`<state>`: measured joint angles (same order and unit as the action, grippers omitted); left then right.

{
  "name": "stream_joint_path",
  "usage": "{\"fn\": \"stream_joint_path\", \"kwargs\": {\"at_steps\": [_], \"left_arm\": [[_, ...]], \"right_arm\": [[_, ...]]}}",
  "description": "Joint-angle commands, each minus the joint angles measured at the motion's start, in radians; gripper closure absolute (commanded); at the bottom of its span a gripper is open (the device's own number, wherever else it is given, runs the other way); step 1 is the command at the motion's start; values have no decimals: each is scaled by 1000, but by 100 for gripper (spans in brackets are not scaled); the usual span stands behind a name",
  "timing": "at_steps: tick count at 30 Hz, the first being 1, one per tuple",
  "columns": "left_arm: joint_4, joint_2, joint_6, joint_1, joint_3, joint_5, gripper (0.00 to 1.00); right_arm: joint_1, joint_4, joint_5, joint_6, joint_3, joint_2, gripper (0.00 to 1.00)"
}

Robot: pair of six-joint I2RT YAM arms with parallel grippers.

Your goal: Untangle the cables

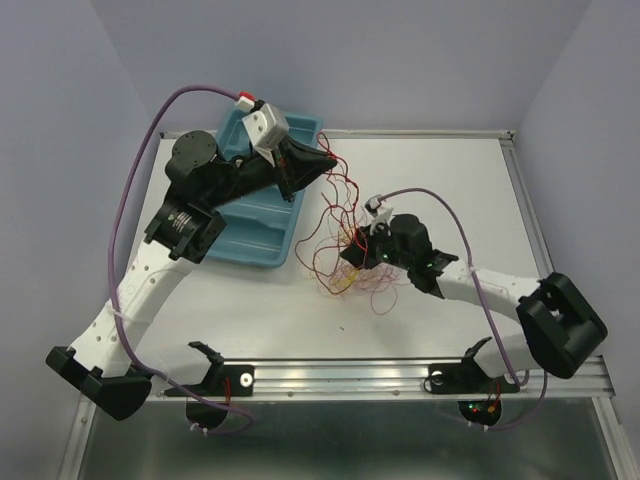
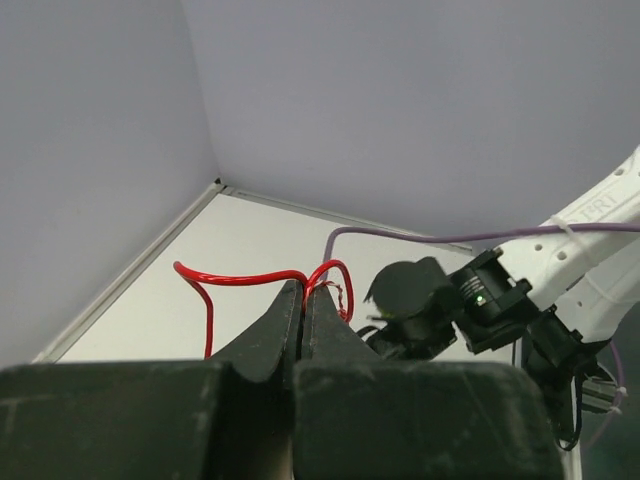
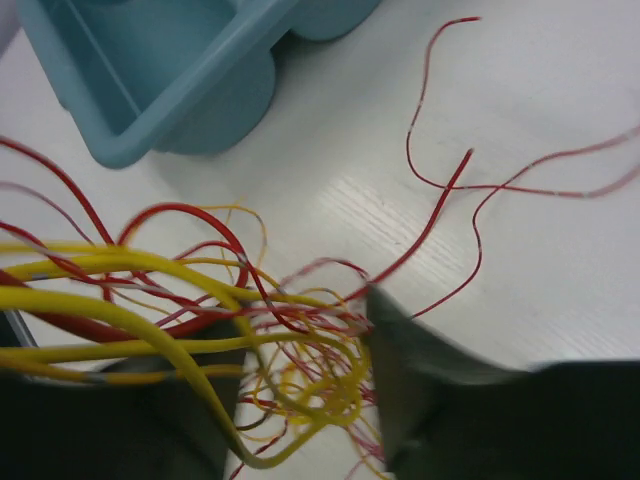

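Between the tips of the left pincer (image 2: 303,295), pressed together, sits 1 red strand (image 2: 240,278), pinched and looping out on both sides of the tips. From the top view this pincer is raised, with the blue tray (image 1: 262,262) under and behind it and the main knot below and to its right. Around the right pincer (image 1: 353,257), low on the white table (image 1: 440,190), lie the cables (image 1: 335,225), a loose red and yellow clump with strands running up toward the left pincer. The right pincer's fingers are spread, yellow and red loops cross the gap, and nothing looks pinched. Likely handling: thread-thin, near weightless, soft but springy-curly. Strands snag each other, so pulling 1 probably drags the whole clump unless the other pincer pins it. Thin smooth insulation may slip from flat pads. Best hold is a single strand clear of the knot, e.g. the loose red ends (image 3: 465,155) ahead and right of the right pincer's tips, not the dense yellow bundle (image 3: 150,310) between its fingers.
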<state>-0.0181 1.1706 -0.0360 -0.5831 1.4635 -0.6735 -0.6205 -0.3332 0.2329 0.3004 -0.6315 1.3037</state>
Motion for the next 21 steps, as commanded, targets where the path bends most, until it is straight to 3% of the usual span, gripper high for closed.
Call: {"fn": "stream_joint_path", "kwargs": {"at_steps": [1, 6, 8, 11, 15, 21], "left_arm": [[-86, -69, -19, -6, -15, 5, 100], [-138, -147, -22, -3, -80, 167, 100], [-154, -184, -22, -1, -98, 224, 100], [-175, -221, -30, 3, -118, 265, 100], [-232, -310, -33, 17, -172, 317, 100], [-282, -437, 11, 20, -195, 463, 100]], "right_arm": [[-50, 6, -239, 9, -103, 100, 70], [-6, 40, -516, 100, -37, 10, 71], [89, 80, -561, 202, -17, -10, 76], [261, 211, -601, 360, -16, -15, 82], [352, 471, -898, 583, -79, 23, 81], [490, 525, -868, 704, -39, -24, 83]]}}
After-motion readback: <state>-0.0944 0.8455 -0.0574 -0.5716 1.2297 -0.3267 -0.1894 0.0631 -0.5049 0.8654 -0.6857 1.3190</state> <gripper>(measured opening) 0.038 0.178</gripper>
